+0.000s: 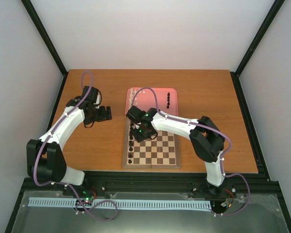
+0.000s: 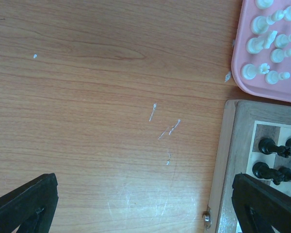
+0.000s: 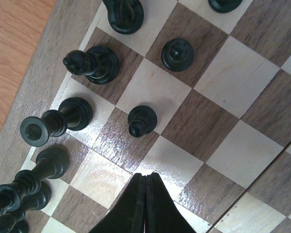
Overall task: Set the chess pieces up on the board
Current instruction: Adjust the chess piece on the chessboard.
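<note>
Over the far-left squares of the board [image 1: 160, 153], the right gripper [image 3: 146, 177] is held pressed together, with nothing visibly pinched. Before another piece is fetched from the pink tray [image 1: 150, 92], it should be lifted straight up, so that the close-packed black pieces [image 3: 56, 124] are not toppled. The left gripper [image 2: 144, 194] is spread wide above the surface [image 2: 87, 87], beside the board, and nothing is obstructed by it.

Top view: high above near side, looks down on whole desk [image 1: 208, 97]. Left wrist: nearer, facing desk, board [image 2: 228, 160] corner lower right. Right wrist: very close over board. All share board edge.
</note>
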Tool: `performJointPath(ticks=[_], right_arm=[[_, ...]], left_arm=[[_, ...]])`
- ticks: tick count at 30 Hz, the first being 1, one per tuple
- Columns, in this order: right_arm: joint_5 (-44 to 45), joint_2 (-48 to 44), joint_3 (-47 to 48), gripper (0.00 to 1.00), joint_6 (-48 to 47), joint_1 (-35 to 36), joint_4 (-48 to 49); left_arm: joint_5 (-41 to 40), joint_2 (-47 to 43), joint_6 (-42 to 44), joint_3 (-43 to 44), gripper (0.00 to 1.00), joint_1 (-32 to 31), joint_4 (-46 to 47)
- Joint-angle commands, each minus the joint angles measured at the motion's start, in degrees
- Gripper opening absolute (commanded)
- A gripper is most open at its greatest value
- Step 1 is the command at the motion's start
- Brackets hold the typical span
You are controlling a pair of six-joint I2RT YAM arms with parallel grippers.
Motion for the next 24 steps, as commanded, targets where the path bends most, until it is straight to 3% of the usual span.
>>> performJointPath(ticks=[1,24], right_arm=[[-1.8,1.2,1.2,0.03,-0.6,-0.4,0.8],[-4.5,3.7,1.3,0.03,-1.2,-0.9,1.6]], left_arm=[[-0.4,0.0,0.6,0.3,1.0,0.2,0.8],[-0.5,0.3,0.7,0.1,1.0,0.2,1.1]])
